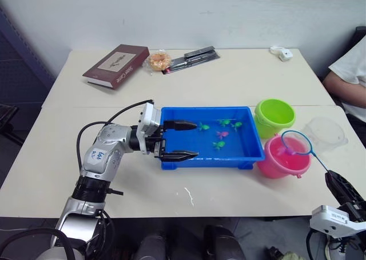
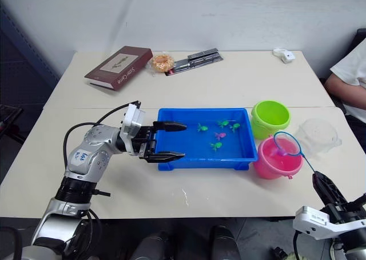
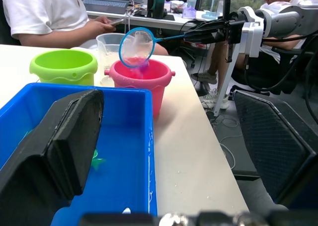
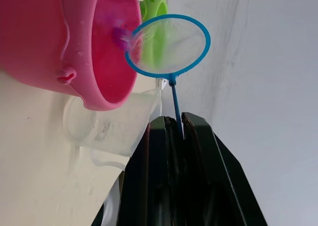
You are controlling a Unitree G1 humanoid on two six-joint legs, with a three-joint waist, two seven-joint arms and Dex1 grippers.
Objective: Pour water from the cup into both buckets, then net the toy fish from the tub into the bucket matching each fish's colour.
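Note:
The blue tub (image 1: pixel 171 163) holds several toy fish: green ones (image 1: pixel 225 122) and one pink one (image 1: pixel 222 134). My left gripper (image 1: pixel 190 140) is open above the tub's left end, both fingers higher than the rim. To the right stand the green bucket (image 1: pixel 274 116), the pink bucket (image 1: pixel 274 166) and the clear cup (image 1: pixel 325 131). My right gripper (image 4: pixel 174 120) is shut on the net's handle. The net's hoop (image 1: pixel 295 144) hangs over the pink bucket, with a pinkish blob (image 4: pixel 120 36) at its rim that may be a fish.
At the table's far side lie a dark red book (image 1: pixel 116 65), a snack packet (image 1: pixel 159 60), a black-and-silver pack (image 1: pixel 194 57) and a small white item (image 1: pixel 282 53). A person in a white shirt (image 1: pixel 351 71) sits at the table's right edge.

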